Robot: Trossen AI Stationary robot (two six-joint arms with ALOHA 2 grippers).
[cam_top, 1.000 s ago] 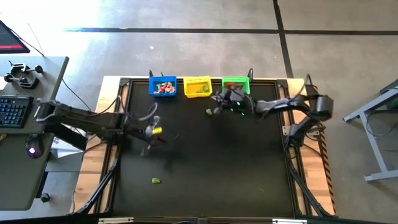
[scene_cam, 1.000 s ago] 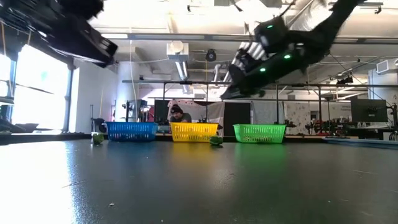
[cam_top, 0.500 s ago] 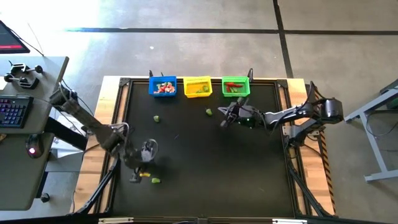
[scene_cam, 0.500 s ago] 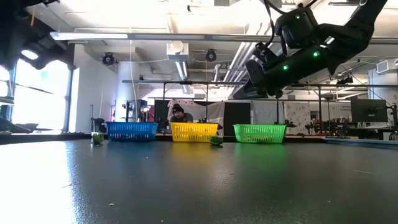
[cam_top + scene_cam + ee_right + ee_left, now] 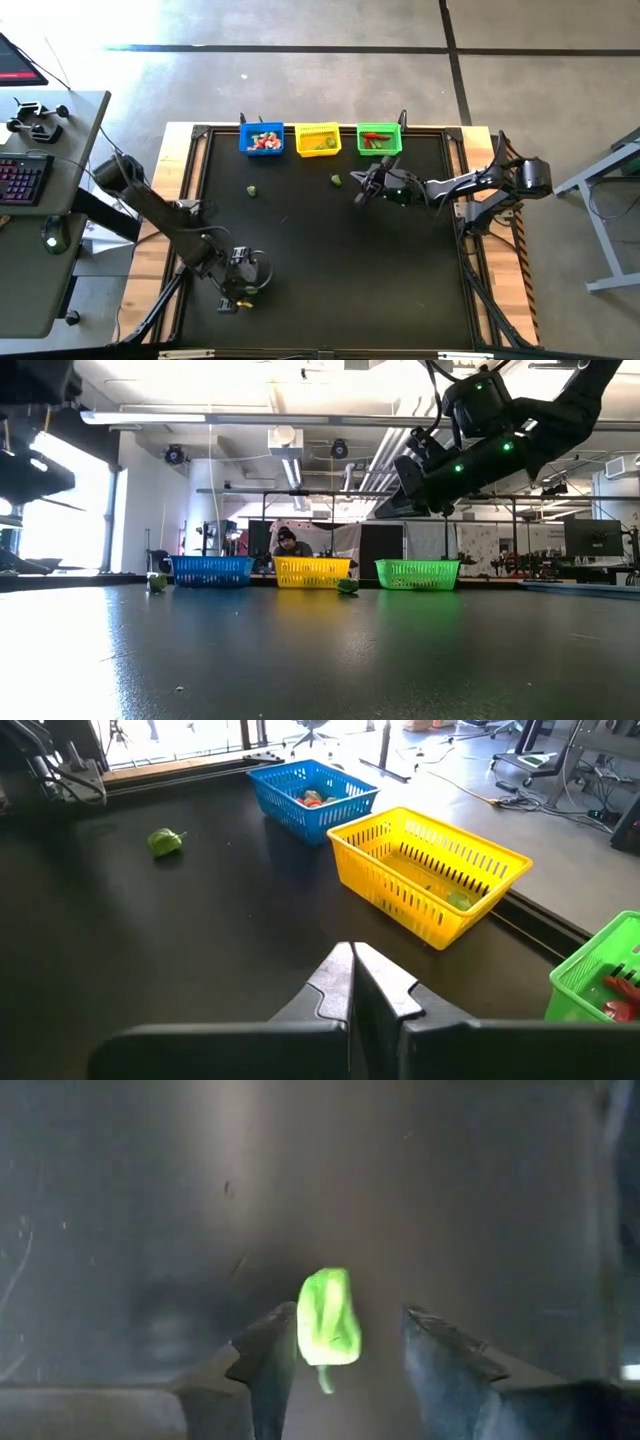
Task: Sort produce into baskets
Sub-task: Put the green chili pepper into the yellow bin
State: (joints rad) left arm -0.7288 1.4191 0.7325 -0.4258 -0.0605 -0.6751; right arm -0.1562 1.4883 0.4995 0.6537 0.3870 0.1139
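My left gripper [image 5: 350, 1314] points down, open, over the table's near left [image 5: 245, 284]. A small green piece of produce [image 5: 327, 1318] lies on the table between its fingers, close to one of them. My right gripper [image 5: 352, 976] is shut and empty and hovers in front of the green basket [image 5: 379, 139]. Two more green pieces rest on the table [image 5: 251, 190] [image 5: 336, 180]. The blue basket [image 5: 262, 138] holds red and whitish produce. The yellow basket [image 5: 318, 139] holds a green piece. My left gripper comes at the green piece from above, one finger [image 5: 272, 1355] on each side of it. The piece lies flat on the table, next to one finger's inner face. Whether that finger touches it, I cannot tell.
The three baskets stand in a row along the table's far edge [image 5: 312, 571]. The wide black tabletop between the arms is bare but for the small green pieces. A desk with a keyboard [image 5: 22, 182] stands left of the table. A person [image 5: 290, 544] sits far behind the baskets.
My left gripper has swung from the table's left middle toward the near edge and come down over the green piece there, turning as it went. My right gripper has drawn back from the green basket toward the near edge, then kept still.
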